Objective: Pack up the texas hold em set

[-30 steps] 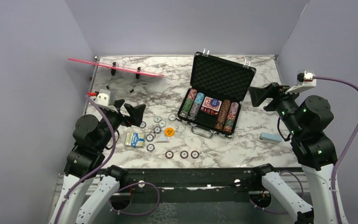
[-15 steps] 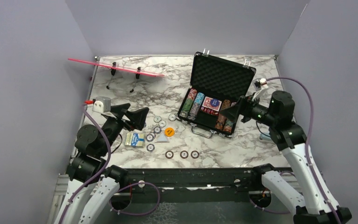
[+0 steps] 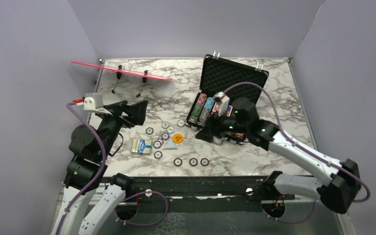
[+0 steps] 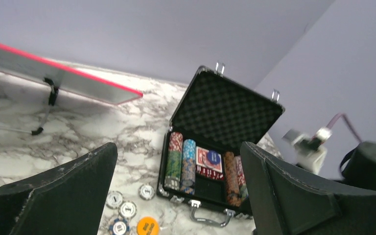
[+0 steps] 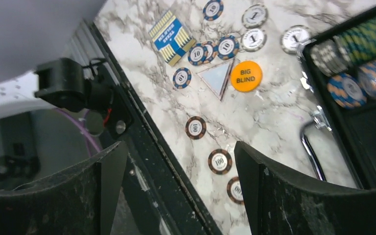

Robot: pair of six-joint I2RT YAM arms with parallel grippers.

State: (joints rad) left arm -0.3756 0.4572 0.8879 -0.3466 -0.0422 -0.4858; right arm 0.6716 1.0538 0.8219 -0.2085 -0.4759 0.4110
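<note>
Two hands stand with jaws spread wide, neither gripping anything. From the top camera, the black briefcase [image 3: 232, 81] sits open toward the far right of the marble tabletop [image 3: 176, 83], its lid upright, with chip rows and cards inside. The right hand [image 3: 209, 132] hovers at its near-left corner. The left hand [image 3: 134, 112] is raised over the tabletop's left side. Loose chips [image 3: 165, 136], an orange button [image 3: 178, 138] and a blue card deck [image 3: 141, 146] lie between the hands, and a pink strip [image 3: 122, 70] stands at the far left. In the left wrist view, wide-apart fingers [image 4: 58, 191] frame the open briefcase. In the right wrist view, the fingers are spread above the loose chips, the orange button, a clear triangle [image 5: 216, 77] and the case handle [image 5: 311, 147].
</note>
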